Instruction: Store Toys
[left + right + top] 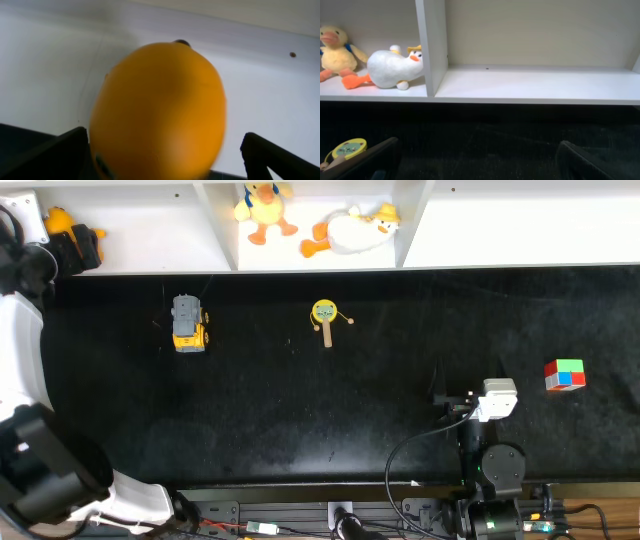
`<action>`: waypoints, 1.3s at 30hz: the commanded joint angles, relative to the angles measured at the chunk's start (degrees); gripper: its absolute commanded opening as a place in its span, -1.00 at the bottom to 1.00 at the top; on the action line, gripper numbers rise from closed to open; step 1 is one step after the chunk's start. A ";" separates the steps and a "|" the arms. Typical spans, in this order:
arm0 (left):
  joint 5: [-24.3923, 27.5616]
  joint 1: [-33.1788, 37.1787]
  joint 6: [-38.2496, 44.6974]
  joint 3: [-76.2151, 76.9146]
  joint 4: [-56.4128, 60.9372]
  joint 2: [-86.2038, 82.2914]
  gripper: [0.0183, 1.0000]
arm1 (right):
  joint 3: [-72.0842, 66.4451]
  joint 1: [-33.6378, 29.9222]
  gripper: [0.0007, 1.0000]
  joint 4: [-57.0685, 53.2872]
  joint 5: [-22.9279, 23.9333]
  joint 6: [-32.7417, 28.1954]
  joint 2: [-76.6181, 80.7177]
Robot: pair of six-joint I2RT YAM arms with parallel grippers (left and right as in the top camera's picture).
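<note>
The orange toy (160,110) between the left gripper (165,132) fingers (60,150) is pure blur with its bottom cut off, so no idea what it is or if either finger touches it. By one right gripper (479,141) finger, the rattle (349,148) handle is half hidden.

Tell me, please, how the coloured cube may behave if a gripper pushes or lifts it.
The cube has flat faces and sits flat on the mat, so a push would probably slide it, not roll it. It looks hard and blocky, so it likely stays stiff when gripped.
</note>
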 commanded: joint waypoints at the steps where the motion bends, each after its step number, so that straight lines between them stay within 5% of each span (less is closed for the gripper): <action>1: 0.76 -0.52 3.48 -1.95 -1.36 -5.97 1.00 | -0.76 -0.07 0.99 0.31 -0.46 0.20 0.09; 16: 1.11 -6.36 3.15 -34.60 -1.16 -30.67 0.99 | -0.76 -0.07 0.99 0.31 -0.44 0.20 0.09; 27: 0.79 -19.26 0.68 -35.76 -4.50 -28.46 1.00 | -0.76 -0.07 0.99 0.31 -0.44 0.20 0.09; 39: 0.55 -20.09 -4.13 -35.74 2.73 -16.46 0.96 | -0.76 -0.07 0.99 0.31 -0.44 0.20 0.09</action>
